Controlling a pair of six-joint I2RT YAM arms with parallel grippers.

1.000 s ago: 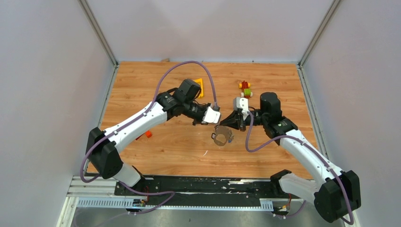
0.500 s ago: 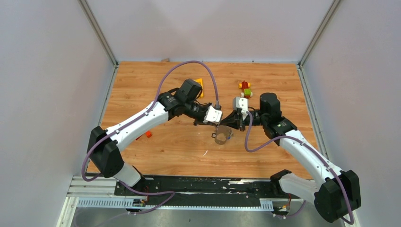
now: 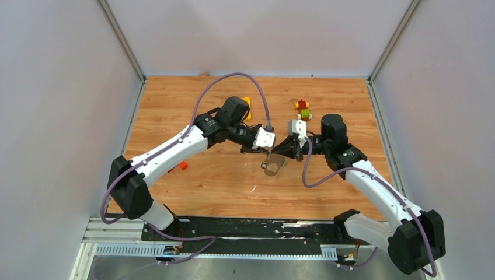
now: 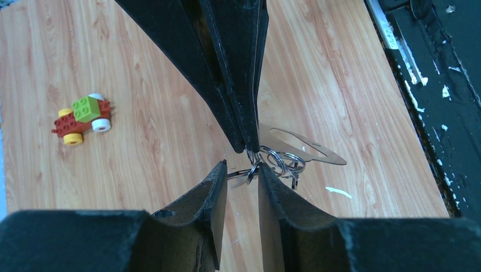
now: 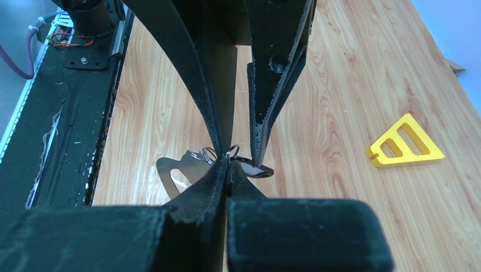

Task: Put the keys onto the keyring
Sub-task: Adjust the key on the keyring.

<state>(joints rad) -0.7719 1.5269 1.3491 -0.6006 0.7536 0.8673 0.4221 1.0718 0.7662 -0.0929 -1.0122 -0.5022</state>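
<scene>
While the keyring is dangling over the middle of the bench, its flat silver loop is sitting tilted just below the spot where the two sets of jaws are meeting. Whether its low end is touching the wood, I cannot tell. A small bunch of wire rings is sitting at the loop's upper end, right at the tips of the right jaws.

- Right jaws: pressing fully together, fingertips pinching the wire rings. In the right wrist view the rings are curling out on both sides of the closed tips, with the keyring showing beneath them.
- Left jaws: standing narrowly apart, facing the right jaws tip to tip. Their fingertips are flanking a thin metal piece that is lying across the gap. Contact with either finger cannot be told, nor whether that piece is a key.
- Top view: the keyring is hanging between the two arms, nearer the tips than the arm bases.

Surroundings: a red, green and yellow toy block figure is lying well apart on the far side, and a yellow triangle frame is lying flat, also well apart.
</scene>
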